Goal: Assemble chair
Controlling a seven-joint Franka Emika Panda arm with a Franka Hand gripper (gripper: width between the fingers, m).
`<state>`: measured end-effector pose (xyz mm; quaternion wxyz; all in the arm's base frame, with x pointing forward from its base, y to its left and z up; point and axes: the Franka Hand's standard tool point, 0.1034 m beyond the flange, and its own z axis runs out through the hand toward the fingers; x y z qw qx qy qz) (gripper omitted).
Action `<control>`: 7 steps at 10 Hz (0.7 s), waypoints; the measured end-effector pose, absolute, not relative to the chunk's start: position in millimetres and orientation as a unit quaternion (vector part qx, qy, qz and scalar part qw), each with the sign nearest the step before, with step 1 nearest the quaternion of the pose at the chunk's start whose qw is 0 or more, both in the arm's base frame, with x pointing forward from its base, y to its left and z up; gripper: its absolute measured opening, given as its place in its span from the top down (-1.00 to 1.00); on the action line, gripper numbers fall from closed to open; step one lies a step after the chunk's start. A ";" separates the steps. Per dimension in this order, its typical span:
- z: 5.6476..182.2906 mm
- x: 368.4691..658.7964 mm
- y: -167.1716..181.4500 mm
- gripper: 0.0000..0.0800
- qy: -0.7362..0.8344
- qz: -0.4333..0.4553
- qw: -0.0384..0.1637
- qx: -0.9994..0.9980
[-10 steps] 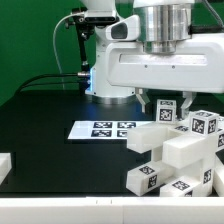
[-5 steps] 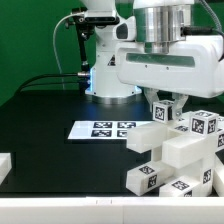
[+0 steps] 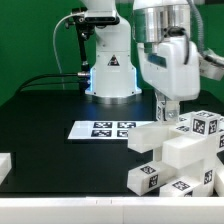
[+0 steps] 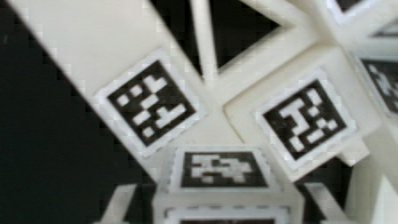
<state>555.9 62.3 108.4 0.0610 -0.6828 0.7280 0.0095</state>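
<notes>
Because the chunky white plastic chair parts (image 3: 178,152) are stacked into one blocky cluster on the black table (image 3: 50,120), at the exterior view's right, the two-finger gripper (image 3: 166,108) is lowered onto a small tagged white block (image 4: 221,169) at the top. The fingers appear closed on this block, probably to seat it. The marker board (image 3: 102,129) lies just beside the cluster.

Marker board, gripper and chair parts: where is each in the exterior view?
marker board (image 3: 104,129): exterior view, middle of the flat sheet among its tags.
gripper (image 3: 167,113): exterior view, between its fingertips, at the tagged part.
chair parts (image 3: 185,152): exterior view, side face of a white block in the cluster.
</notes>
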 end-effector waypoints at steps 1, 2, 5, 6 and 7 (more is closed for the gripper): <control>108.4 555.8 62.8 0.34 0.739 0.012 0.063 -0.671; 107.6 555.4 64.0 0.15 0.746 0.014 0.063 -0.663; 109.1 556.6 65.7 -0.49 0.695 0.014 0.063 -0.716; 111.6 558.7 66.7 -0.49 0.641 0.011 0.063 -0.765; 113.1 559.6 69.2 -0.60 0.573 0.010 0.062 -0.817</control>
